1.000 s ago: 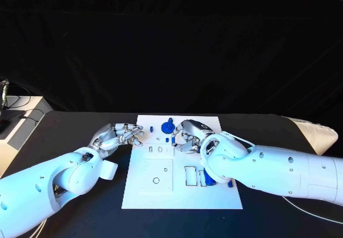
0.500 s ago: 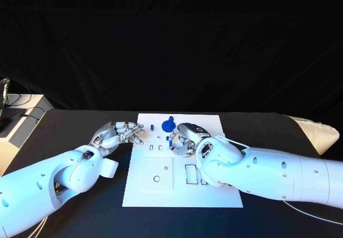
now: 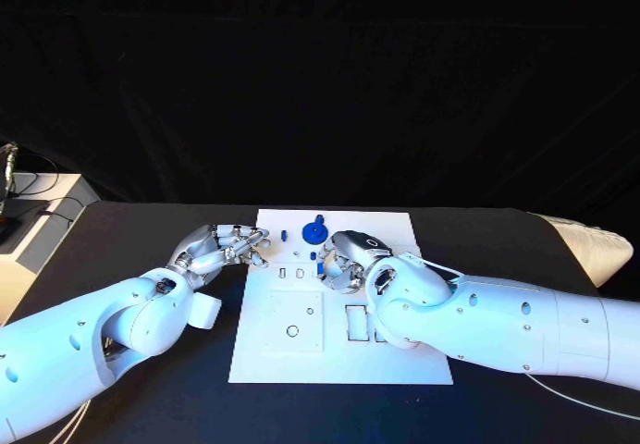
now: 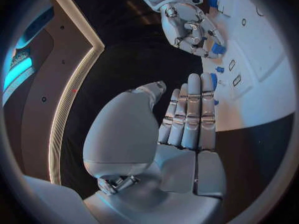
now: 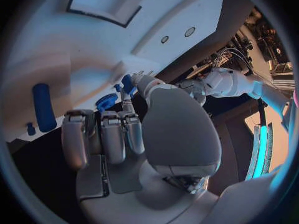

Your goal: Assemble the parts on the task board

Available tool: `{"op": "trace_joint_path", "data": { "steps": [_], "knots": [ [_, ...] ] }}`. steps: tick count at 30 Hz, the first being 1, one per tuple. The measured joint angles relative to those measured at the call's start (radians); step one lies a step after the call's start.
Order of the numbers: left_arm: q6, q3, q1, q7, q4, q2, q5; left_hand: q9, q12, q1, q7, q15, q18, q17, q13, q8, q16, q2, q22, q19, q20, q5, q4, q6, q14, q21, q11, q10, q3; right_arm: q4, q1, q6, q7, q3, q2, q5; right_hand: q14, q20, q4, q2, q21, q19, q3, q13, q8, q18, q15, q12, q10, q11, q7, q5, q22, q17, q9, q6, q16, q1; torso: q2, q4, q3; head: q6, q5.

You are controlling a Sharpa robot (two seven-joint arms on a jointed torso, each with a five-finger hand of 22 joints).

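The task board point(image 3: 340, 356) is a flat white rectangular plate with a smooth matte face, lying in the middle of the black counter point(image 3: 147, 222). Its surface carries shallow rectangular outlines, narrow slots and a few small round holes. A round blue gear-like part point(image 3: 314, 232) sits near the board's far edge, with a small blue peg point(image 3: 286, 235) just beside it. In the right wrist view a blue cylindrical part point(image 5: 44, 106) lies flat on the board, with a toothed blue disc point(image 5: 106, 102) near the fingertips.

The left robot hand point(image 3: 220, 250), silver with jointed metal segments, hovers at the board's left edge with its fingers held nearly straight and nothing visible in them; in its wrist view the fingers lie straight and close together. It grasps nothing.

The right robot hand point(image 3: 350, 259) is over the board's far middle area, fingers bent downward. The left wrist view shows a small blue part point(image 4: 217, 49) at its fingertips, and the right wrist view shows a blue piece pinched between thumb and finger.

The near half of the board lies open between the two white arms. Dark counter borders the board on every side.
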Motion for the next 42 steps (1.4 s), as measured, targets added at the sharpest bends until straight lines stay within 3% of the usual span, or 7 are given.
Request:
{"op": "trace_joint_path", "data": {
  "steps": [6, 23, 42],
  "knots": [
    [0.0, 0.0, 0.0, -0.001, 0.0, -0.003, 0.0, 0.0, 0.0, 0.0, 0.0, 0.0, 0.0, 0.0, 0.0, 0.0, 0.0, 0.0, 0.001, 0.0, 0.0, 0.0, 0.0, 0.0, 0.0, 0.0, 0.0, 0.0, 0.0, -0.008, -0.002, 0.002, 0.0, 0.0, 0.004, -0.003, 0.0, 0.0, 0.004, -0.015, 0.0, 0.0, -0.004, 0.0, 0.002, 0.0, 0.0, 0.0, 0.0, 0.0, 0.0, 0.0, 0.0, 0.0, 0.002, 0.0, 0.0, -0.015, 0.0, 0.0001, 0.0012, -0.001, 0.002],
    [0.001, 0.0, 0.0, -0.002, 0.001, -0.006, 0.0, 0.0, 0.0, 0.0, 0.0, 0.0, 0.0, 0.001, 0.0, 0.0, 0.0, 0.0, 0.002, 0.0, 0.0, 0.0, 0.0, 0.0, 0.0, 0.0, 0.0, 0.0, 0.0, -0.03, -0.004, 0.008, 0.003, 0.0, 0.013, -0.014, 0.0, 0.0, 0.01, -0.024, 0.0, 0.0, -0.01, 0.0, 0.002, 0.0, 0.0, 0.0, 0.0, 0.0, 0.0, 0.0, 0.0, 0.0, 0.0, 0.0, 0.0, -0.023, 0.001, 0.0001, 0.0023, -0.008, 0.013],
    [0.005, 0.0, 0.0, -0.008, -0.002, -0.006, -0.003, 0.001, 0.0, 0.0, 0.0, 0.0, 0.0, 0.001, 0.0, 0.0, 0.0, 0.0, 0.002, -0.002, -0.002, 0.0, 0.0, 0.0, 0.0, 0.0, 0.0, 0.0, 0.0, -0.031, -0.004, 0.025, 0.008, 0.0, 0.012, -0.019, 0.0, 0.0, 0.02, -0.034, -0.014, 0.0, -0.058, -0.001, -0.018, 0.0, 0.0, -0.021, 0.0, 0.0, 0.017, -0.033, 0.001, 0.0, -0.011, -0.054, 0.0, -0.045, -0.001, -0.0006, 0.0027, -0.011, 0.012]
  ]
}}
